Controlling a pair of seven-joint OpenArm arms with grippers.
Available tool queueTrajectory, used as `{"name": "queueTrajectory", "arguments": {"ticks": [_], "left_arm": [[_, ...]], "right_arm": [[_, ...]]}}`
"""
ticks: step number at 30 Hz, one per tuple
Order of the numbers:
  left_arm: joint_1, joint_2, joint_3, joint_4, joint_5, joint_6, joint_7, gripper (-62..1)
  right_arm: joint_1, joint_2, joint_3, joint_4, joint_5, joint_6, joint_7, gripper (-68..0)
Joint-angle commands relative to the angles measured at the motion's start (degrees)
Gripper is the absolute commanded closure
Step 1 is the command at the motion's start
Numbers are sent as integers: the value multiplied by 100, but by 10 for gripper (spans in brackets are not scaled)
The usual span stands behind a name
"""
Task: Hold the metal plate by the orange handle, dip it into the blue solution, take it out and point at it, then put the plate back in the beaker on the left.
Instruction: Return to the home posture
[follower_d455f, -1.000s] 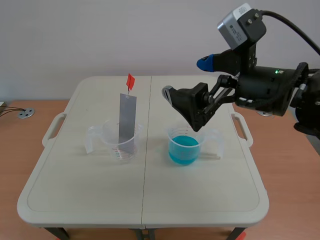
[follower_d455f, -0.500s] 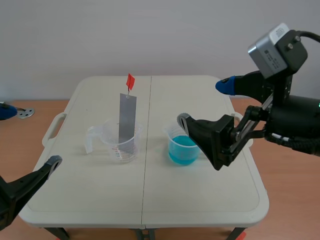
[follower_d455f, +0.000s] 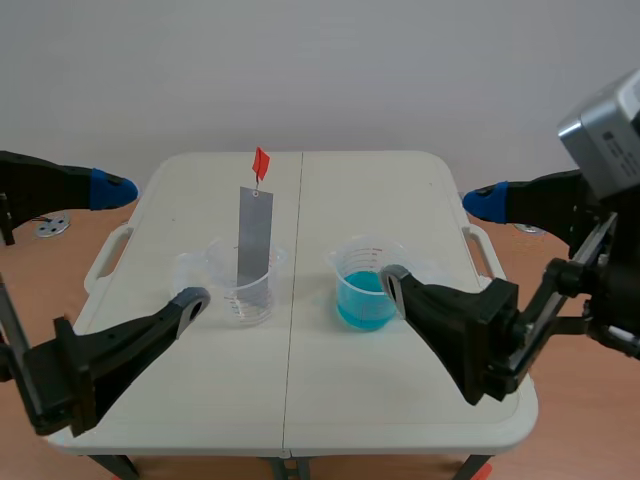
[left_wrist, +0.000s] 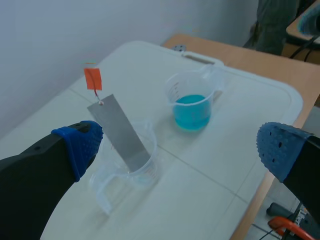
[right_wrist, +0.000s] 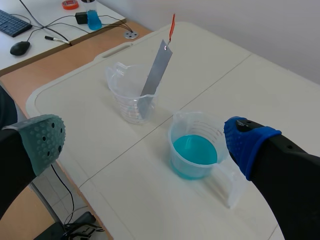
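Metal plate (follower_d455f: 254, 235) leaning in the clear beaker (follower_d455f: 243, 290), both pincers spread wide and holding nothing

It looks thin, stiff and light, with smooth faces that would likely slip, so the small orange handle (follower_d455f: 260, 163) hung at its top end is the place to pinch, and gently. Left pincer (follower_d455f: 150, 245) and right pincer (follower_d455f: 437, 240) hang at the near sides of the worktop (follower_d455f: 300, 400), apart from both vessels. The beaker of blue solution (follower_d455f: 365, 300) stands near the clear one and looks light enough to tip if knocked; there is open room above and between them, with the worktop edges well away
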Motion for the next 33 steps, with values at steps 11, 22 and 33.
{"name": "queueTrajectory", "arguments": {"ticks": [11,22,33], "left_arm": [[-83,61,96,24,-170,9,-17,-623],[-83,61,96,24,-168,9,-17,-623],[-83,61,96,24,-168,9,-17,-623]], "right_arm": [[-516,46,658,122,83,-2,584,-663],[-514,46,706,122,85,0,557,-663],[-514,44,706,122,83,0,535,-663]]}}
